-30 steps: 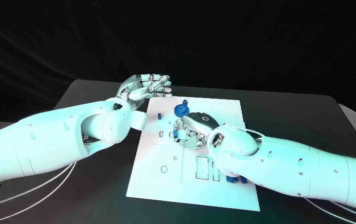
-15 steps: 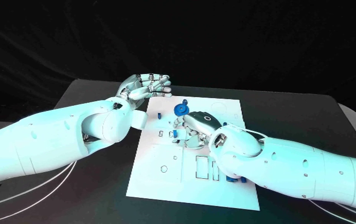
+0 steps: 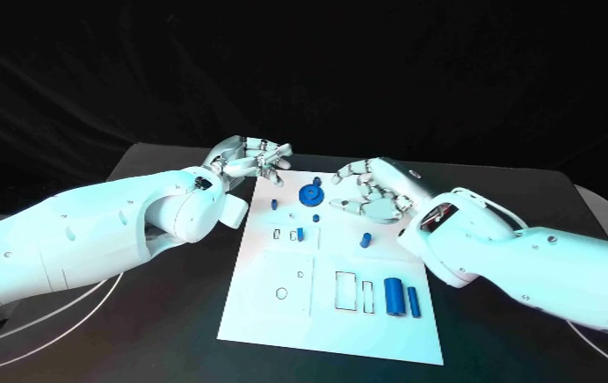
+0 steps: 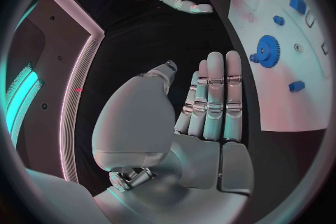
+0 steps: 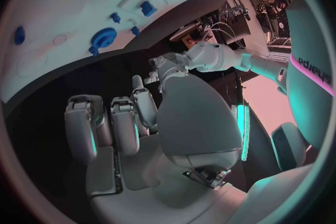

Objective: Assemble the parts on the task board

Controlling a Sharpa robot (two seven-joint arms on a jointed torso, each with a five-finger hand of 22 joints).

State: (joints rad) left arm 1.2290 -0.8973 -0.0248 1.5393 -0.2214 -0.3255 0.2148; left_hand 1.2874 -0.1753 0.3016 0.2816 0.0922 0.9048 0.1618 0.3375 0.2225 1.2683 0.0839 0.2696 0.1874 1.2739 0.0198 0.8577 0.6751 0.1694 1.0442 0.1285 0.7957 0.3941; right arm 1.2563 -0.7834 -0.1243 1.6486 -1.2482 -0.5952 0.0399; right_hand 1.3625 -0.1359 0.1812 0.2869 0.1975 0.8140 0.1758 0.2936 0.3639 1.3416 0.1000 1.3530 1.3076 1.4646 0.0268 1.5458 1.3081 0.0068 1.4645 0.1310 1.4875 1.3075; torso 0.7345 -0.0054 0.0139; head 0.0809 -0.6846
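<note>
The left hand's (image 3: 251, 156) fingers (image 4: 213, 98) lie straight and side by side in the left wrist view, thumb set off to one side, and nothing is held in them. In the head view this hand hovers over the black bench (image 3: 165, 172) just off the task board's (image 3: 292, 313) 11 o'clock corner, not touching it.

The right hand's (image 3: 376, 188) fingers (image 5: 112, 123) are curled in toward the palm with nothing between them, as the right wrist view shows. In the head view the hand sits above the board's far edge, toward 1 o'clock from the board's centre, lifted clear of the parts.

Outward from the fingers, the white task board lies lengthwise in the middle of the bench. A blue gear (image 3: 309, 193) rests flat on it near the far end, at about 12 o'clock from the board's centre, between the two hands; a small blue piece lies just beyond it. A small blue peg (image 3: 272, 203) stands at 9 o'clock of the gear, near the board's left edge. Two small blue pieces (image 3: 300, 234) lie around the recesses below the gear. Another short blue peg (image 3: 365, 240) lies at about 3 o'clock from the board's centre. Two blue cylinders (image 3: 403, 297) lie side by side, lengthwise, near the board's 5 o'clock corner, just beside two narrow rectangular slots (image 3: 355, 292). An oval recess (image 3: 281, 292) sits toward 7 o'clock.
</note>
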